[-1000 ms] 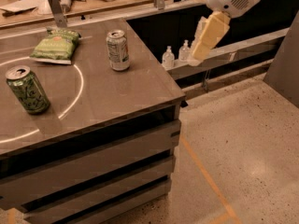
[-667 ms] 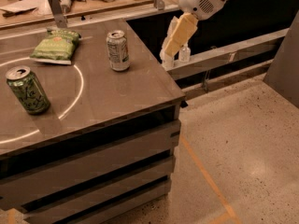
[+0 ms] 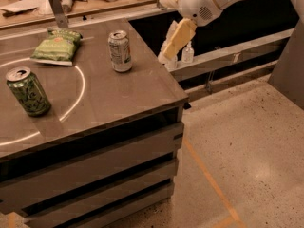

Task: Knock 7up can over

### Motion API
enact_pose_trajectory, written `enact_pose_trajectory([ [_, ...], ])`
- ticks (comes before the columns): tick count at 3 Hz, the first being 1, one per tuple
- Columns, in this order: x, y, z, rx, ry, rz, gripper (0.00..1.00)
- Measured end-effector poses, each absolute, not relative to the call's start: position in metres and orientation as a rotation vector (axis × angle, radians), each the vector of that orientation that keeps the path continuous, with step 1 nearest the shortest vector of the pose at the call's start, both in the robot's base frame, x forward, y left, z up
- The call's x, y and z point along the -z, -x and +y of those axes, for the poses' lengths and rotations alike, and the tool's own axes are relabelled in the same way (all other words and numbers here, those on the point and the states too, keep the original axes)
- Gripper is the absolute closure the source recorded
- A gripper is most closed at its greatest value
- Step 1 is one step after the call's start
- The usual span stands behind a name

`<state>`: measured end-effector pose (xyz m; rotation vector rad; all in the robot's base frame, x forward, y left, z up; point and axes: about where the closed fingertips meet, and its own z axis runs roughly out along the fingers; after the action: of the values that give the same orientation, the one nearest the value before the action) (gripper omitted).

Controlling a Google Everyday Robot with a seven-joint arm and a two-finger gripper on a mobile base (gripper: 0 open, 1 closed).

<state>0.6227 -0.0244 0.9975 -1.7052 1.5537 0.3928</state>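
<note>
Silver-grey 7up can [image 3: 119, 51] upright, faint green print | hand [image 3: 168, 52] beside table [image 3: 118, 101] edge, apart | grip: cannot tell

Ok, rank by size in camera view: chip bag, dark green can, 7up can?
Chip bag, dark green can: too alike to rank.
7up can: smallest, but farther back.
Gripper hangs right of it, off the table.

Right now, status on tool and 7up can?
Tool off the table edge, right of 7up can, not touching. Can upright. Green can, chip bag on its far side, nothing between.
</note>
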Motion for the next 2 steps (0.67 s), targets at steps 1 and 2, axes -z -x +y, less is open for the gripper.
enact_pose_trajectory([
  [1, -0.983, -0.651, 0.000, -0.477, 1.663, 1.456, 0.00],
  [2, -0.966, -0.680, 0.028, -0.541, 1.629, 1.401, 0.00],
])
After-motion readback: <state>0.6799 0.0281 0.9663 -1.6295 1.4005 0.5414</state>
